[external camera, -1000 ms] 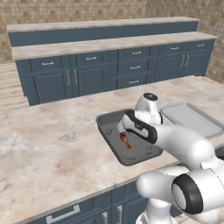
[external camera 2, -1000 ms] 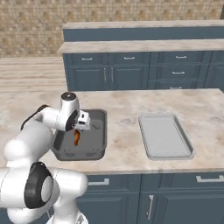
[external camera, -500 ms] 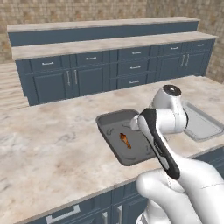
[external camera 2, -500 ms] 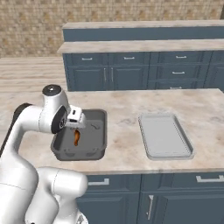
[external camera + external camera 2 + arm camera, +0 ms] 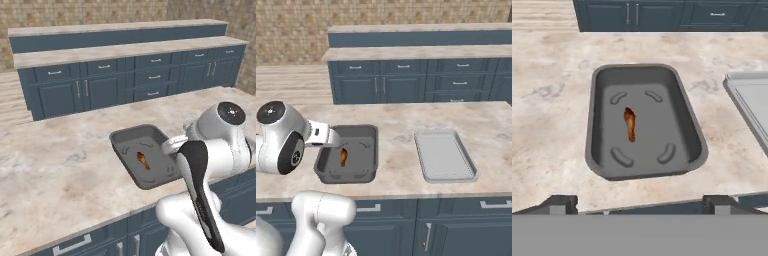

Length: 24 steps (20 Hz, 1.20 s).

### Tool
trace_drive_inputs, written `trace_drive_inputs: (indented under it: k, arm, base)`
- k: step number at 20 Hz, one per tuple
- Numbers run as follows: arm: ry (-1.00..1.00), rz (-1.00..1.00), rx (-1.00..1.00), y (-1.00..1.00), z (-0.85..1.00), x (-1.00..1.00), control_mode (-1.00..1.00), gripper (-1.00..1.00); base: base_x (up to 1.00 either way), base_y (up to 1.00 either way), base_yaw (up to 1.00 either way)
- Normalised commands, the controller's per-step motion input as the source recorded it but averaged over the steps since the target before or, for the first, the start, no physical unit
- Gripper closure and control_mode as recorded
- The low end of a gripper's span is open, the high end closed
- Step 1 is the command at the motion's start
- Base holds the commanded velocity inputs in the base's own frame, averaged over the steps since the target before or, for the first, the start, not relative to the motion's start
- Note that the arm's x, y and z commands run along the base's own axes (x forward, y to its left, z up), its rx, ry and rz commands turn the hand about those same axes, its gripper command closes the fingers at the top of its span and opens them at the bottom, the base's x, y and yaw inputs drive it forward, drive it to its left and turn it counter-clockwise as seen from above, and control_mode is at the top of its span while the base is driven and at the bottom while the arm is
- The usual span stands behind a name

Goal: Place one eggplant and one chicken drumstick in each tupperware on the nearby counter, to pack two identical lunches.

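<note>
Dark tub (image 5: 644,120): a deep dark grey container sitting on the beige stone counter (image 5: 60,165), close to its near edge. It is also seen in the left base view (image 5: 142,156) and the right base view (image 5: 351,152).
Drumstick (image 5: 630,124): a small orange-brown chicken piece lying flat on the tub floor, about the middle. It is alone in the tub. It also shows from the left base (image 5: 143,161) and the right base (image 5: 343,156).
Pale tray (image 5: 444,155): a shallow light grey container to the right of the tub, apart from it, nothing in it. The right base view shows all of it; the hand view catches just its left rim (image 5: 747,107); in the left base view the arm stands in front of that spot.
Gripper (image 5: 639,201): released, jaws spread wide, holding nothing. In the hand view its two dark fingertips (image 5: 559,202) stand at the bottom, wider apart than the tub, above the counter's near edge and short of the tub.
Arm: in both base views the white arm bends over the near side of the counter beside the tub.
Back counters (image 5: 125,50): stepped blue cabinets along the brick wall, well behind the island.
Tub floor: the hand view shows four small raised ovals near the corners.
</note>
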Motion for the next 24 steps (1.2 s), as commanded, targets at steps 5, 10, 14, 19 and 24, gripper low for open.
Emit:
trace_drive_inputs:
  k: [5, 10, 14, 19, 24]
  arm:
    - [-0.16, 0.03, 0.00, -0.14, 0.12, -0.60, 1.00, -1.00]
    - [0.00, 0.00, 0.00, 0.00, 0.00, 0.00, 1.00, -1.00]
    - [0.00, 0.00, 0.00, 0.00, 0.00, 0.00, 1.00, -1.00]
    - [0.00, 0.00, 0.00, 0.00, 0.00, 0.00, 1.00, -1.00]
    - [0.00, 0.00, 0.00, 0.00, 0.00, 0.00, 1.00, -1.00]
  base:
    - [-0.40, -0.11, 0.04]
    - [-1.00, -0.28, 0.15]
    - [-0.89, -0.71, 0.04]
    - [-0.16, -0.91, -0.24]
    - [0.00, -1.00, -0.41]
